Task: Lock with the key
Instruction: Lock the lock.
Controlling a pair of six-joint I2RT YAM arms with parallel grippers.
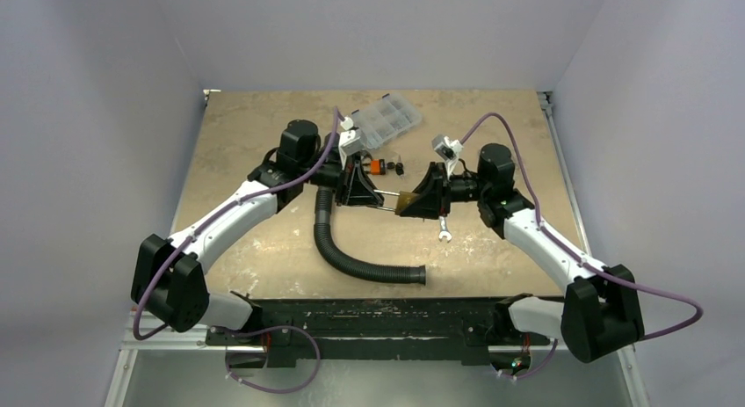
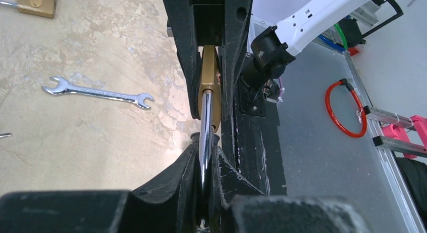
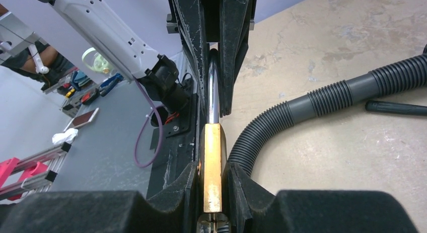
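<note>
A brass padlock [image 1: 407,202] with a chrome shackle [image 1: 384,196] hangs in the air between my two grippers over the middle of the table. My left gripper [image 1: 360,192] is shut on the shackle [image 2: 205,137]. My right gripper [image 1: 423,200] is shut on the brass body [image 3: 213,162]. A bit of metal shows under the body's near end in the right wrist view; I cannot tell whether it is a key. A small orange object [image 1: 378,167] and dark key-like pieces [image 1: 399,168] lie just behind the grippers.
A black corrugated hose [image 1: 351,258] curves from under the left gripper toward the front edge. A wrench [image 1: 444,228] lies under the right gripper. A clear organizer box [image 1: 386,119] stands at the back. A second brass padlock [image 2: 36,1] lies on the table. A black rod [image 3: 395,108] lies by the hose.
</note>
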